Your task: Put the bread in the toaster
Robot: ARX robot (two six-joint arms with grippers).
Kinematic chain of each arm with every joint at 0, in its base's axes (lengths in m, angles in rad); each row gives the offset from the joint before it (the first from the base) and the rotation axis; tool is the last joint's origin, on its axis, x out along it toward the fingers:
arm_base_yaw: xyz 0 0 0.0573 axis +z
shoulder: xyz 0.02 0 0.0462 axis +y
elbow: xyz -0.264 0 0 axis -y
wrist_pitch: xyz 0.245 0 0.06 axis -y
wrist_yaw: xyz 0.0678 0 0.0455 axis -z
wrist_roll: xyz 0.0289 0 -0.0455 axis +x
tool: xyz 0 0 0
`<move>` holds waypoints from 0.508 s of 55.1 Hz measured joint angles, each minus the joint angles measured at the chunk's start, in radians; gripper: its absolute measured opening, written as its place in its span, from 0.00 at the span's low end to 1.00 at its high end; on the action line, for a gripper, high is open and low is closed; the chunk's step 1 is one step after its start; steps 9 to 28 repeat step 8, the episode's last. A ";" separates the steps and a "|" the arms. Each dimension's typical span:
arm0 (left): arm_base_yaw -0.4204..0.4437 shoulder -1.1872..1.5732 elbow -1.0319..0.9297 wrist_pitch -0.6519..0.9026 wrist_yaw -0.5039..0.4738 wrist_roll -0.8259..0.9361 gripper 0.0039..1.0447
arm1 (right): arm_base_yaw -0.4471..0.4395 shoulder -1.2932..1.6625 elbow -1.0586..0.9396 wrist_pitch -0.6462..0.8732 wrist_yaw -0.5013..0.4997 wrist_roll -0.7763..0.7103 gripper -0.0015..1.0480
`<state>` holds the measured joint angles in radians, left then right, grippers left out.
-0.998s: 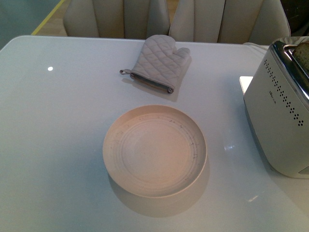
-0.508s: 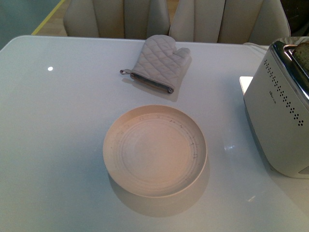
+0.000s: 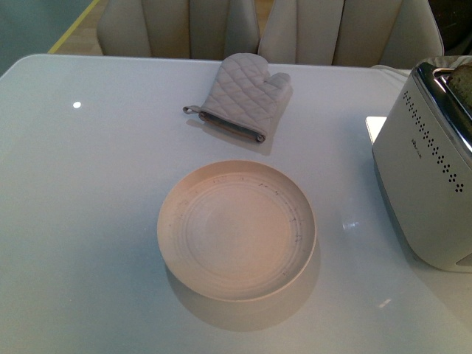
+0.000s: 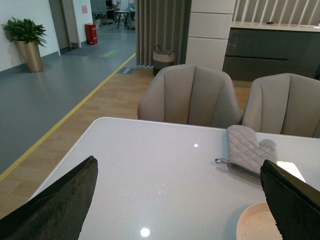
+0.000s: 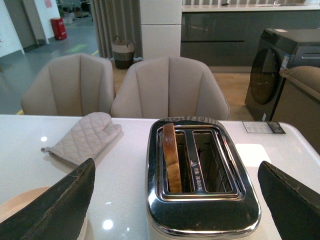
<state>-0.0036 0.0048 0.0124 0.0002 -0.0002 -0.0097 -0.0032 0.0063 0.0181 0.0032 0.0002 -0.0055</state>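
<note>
Already seated: bread slice [image 5: 173, 157] standing on edge in one slot of the white chrome-topped toaster [image 5: 201, 210], the other slot bare. On the front view, toaster [image 3: 431, 177] at three o'clock on the white table [image 3: 88, 221], round cream plate [image 3: 236, 228] at centre, grey quilted oven mitt [image 3: 242, 96] at twelve o'clock from the plate and well apart from it. Left gripper [image 4: 180, 200] spread wide above the table, holding nothing. Right gripper [image 5: 175, 200] likewise spread wide, held back short of the toaster.
</note>
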 joint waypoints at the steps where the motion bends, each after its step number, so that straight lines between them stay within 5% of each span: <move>1: 0.000 0.000 0.000 0.000 0.000 0.000 0.93 | 0.000 0.000 0.000 0.000 0.000 0.000 0.91; 28: 0.000 0.000 0.000 0.000 0.000 0.000 0.93 | 0.000 0.000 0.000 0.000 0.000 0.000 0.91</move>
